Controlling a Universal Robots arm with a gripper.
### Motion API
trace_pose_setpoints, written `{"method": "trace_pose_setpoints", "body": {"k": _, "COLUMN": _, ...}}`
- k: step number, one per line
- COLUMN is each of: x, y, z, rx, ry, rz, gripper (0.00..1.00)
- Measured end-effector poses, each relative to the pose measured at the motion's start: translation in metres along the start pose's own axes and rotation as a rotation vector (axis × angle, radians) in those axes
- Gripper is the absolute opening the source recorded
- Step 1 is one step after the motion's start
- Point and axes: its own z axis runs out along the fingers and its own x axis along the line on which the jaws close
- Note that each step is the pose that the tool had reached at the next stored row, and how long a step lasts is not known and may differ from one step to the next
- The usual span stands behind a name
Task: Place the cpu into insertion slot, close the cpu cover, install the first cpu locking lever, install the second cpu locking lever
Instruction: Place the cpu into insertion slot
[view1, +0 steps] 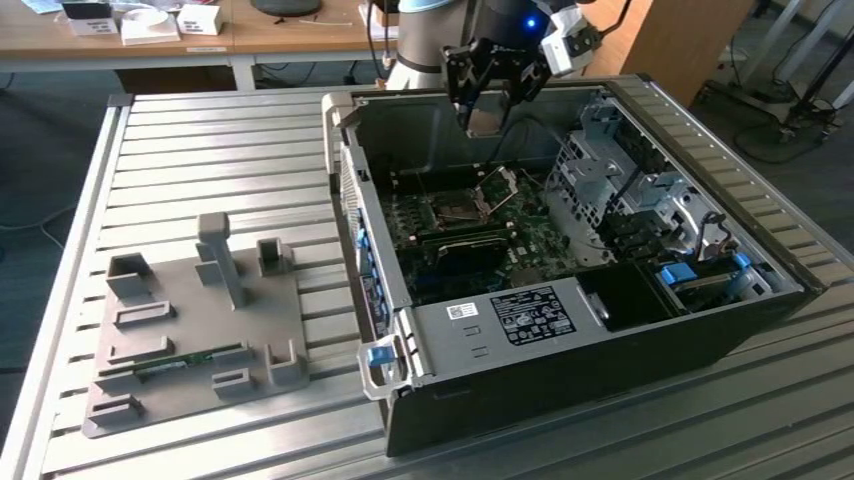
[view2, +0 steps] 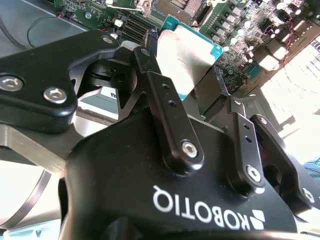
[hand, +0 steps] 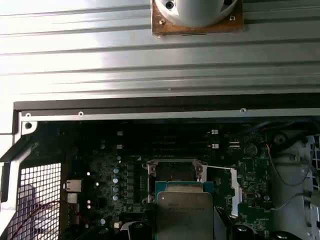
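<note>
The cpu (hand: 184, 216) is clamped between the gripper's black fingers (view2: 167, 107), its silvery metal top and teal edge showing in both wrist views. In the exterior view the gripper (view1: 489, 100) hangs over the back part of the open computer case (view1: 747, 250) with the cpu (view1: 483, 118) in its grasp, held in the air well above the green circuit board (view1: 534, 240). The insertion slot (hand: 175, 172) lies bare below it, a dark square with a metal rim, with nothing seated in it. The cpu cover (view1: 502, 188) stands tilted up at the slot's edge toward the exterior view's right. The case rests on a slatted metal table (view1: 214, 150), and a grey holder plate (view1: 187, 330) lies well apart from it toward the exterior view's left.
</note>
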Motion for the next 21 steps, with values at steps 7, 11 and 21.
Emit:
{"method": "trace_pose_setpoints", "body": {"k": 7, "x": 0.0002, "y": -0.0006, "z": 0.0062, "rx": 0.0000, "ry": -0.0001, "rz": 0.000, "gripper": 0.54}}
{"method": "trace_pose_setpoints", "body": {"k": 11, "x": 0.0015, "y": -0.0008, "z": 0.0083, "rx": 0.0000, "ry": 0.0000, "rz": 0.000, "gripper": 0.54}}
{"method": "trace_pose_setpoints", "body": {"k": 21, "x": 0.0022, "y": -0.0013, "z": 0.0132, "rx": -0.0004, "ry": -0.0002, "rz": 0.000, "gripper": 0.54}}
